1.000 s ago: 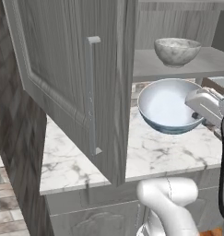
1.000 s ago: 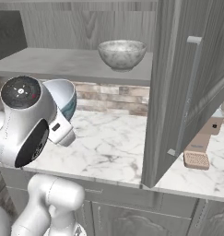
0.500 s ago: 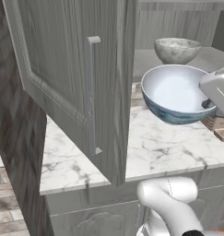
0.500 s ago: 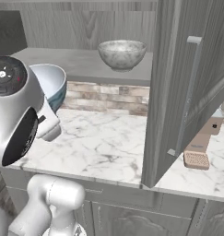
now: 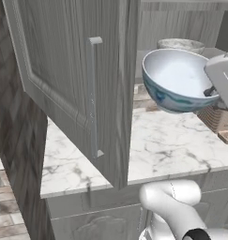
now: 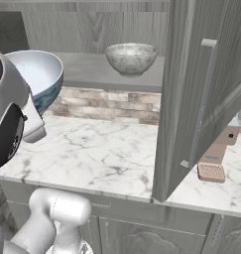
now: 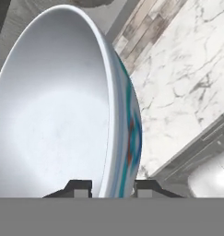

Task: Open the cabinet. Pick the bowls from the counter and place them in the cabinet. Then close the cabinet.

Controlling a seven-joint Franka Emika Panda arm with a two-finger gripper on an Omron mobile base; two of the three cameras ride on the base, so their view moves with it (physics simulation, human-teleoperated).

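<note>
The glossy light blue bowl (image 5: 181, 79) with its white inside hangs tilted in the air above the counter (image 5: 181, 140), about level with the cabinet shelf (image 6: 87, 67). My gripper (image 7: 109, 189) is shut on its rim, one finger inside and one outside; the bowl (image 7: 53, 115) takes up most of the hand view. In the left base view the gripper (image 5: 211, 91) is at the bowl's right edge. The speckled stone bowl (image 6: 131, 58) stands upright on the shelf of the open cabinet. Both cabinet doors are swung wide: the left door (image 5: 73, 70) and the right door (image 6: 201, 89).
The open doors jut out over the counter (image 6: 102, 154) on both sides of the arm. A pinkish-tan coffee machine stands on the counter at the right, partly behind the right door. A brick backsplash (image 6: 107, 104) runs beneath the shelf.
The blue bowl has risen in my gripper from just above the counter to shelf height and sits closer to the cabinet opening. The stone bowl and the doors have not moved.
</note>
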